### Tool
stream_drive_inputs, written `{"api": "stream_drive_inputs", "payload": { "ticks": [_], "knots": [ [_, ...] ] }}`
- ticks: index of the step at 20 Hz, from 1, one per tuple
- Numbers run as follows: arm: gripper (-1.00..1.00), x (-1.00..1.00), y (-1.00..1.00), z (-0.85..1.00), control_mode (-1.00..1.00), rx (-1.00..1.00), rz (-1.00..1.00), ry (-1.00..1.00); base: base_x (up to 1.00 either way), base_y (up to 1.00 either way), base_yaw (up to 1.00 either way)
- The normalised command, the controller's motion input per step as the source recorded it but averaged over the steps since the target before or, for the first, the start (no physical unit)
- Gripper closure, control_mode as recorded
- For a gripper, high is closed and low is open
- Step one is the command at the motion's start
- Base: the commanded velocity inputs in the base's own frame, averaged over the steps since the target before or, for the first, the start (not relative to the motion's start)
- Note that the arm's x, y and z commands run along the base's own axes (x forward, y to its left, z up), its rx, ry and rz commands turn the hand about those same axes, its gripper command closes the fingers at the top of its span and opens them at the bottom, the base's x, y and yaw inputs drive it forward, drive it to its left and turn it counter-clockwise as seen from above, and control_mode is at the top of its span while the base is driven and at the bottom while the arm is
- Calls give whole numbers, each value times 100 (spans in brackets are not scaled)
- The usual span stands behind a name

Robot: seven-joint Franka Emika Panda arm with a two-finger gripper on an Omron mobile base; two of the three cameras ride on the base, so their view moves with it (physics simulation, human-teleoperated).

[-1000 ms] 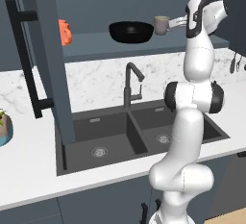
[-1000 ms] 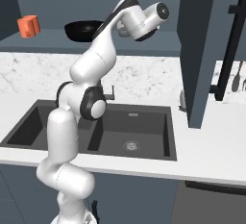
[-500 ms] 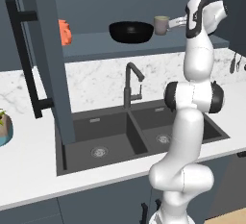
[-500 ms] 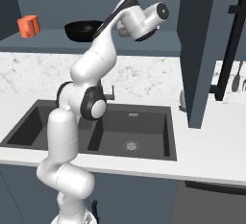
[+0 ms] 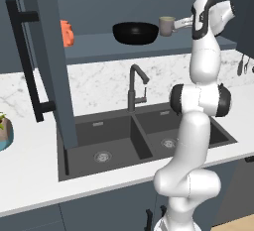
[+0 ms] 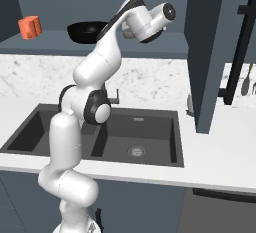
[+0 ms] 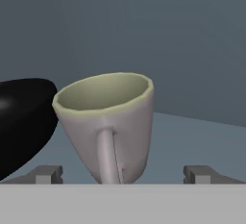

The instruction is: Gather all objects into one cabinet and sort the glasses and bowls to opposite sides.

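My pincer (image 7: 123, 174) is open to its full width, with one fingertip (image 7: 48, 174) on each side of the mug (image 7: 111, 127) and clear space between each tip and the mug wall; it has hold of nothing. In the hand view the mug stands between the tips with its handle facing me, and it appears tilted, although that view rolls with my hand. The black bowl (image 7: 21, 122) lies just beside the mug, and I cannot tell whether the two touch. In the left base view my pincer (image 5: 179, 24) reaches level onto the open cabinet shelf (image 5: 149, 45), just to the right of the mug (image 5: 166, 26). The bowl (image 5: 135, 31) sits on the same shelf next to the mug, towards the middle. The orange cup (image 5: 67, 32) stands well apart at the far end of the shelf, partly hidden by the open cabinet door (image 5: 47, 61) with its long black handle (image 5: 25, 66). In the right base view the orange cup (image 6: 30, 27) and the bowl (image 6: 87, 31) are on the shelf, and my arm covers the mug. Below the shelf are the sink (image 5: 114, 141) and the tap (image 5: 135, 86).
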Motion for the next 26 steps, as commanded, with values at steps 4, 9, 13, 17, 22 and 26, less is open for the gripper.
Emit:
{"api": "stream_drive_inputs", "payload": {
  "ticks": [4, 9, 13, 17, 22, 26],
  "knots": [
    [100, 0, 0, 0, -100, 0, 0, 0, 0, 0, 0],
    [100, 0, 0, 0, -100, 0, 0, 0, 0, 0, 0],
    [100, 0, 0, 0, -100, 0, 0, 0, 0, 0, 0],
    [100, 0, 0, 0, -100, 0, 0, 0, 0, 0, 0],
    [100, -9, 0, 1, -100, 0, 0, -1, 0, 0, 0],
    [100, -77, 0, 12, -100, 0, 0, -11, 0, 0, 0]
  ]
}}
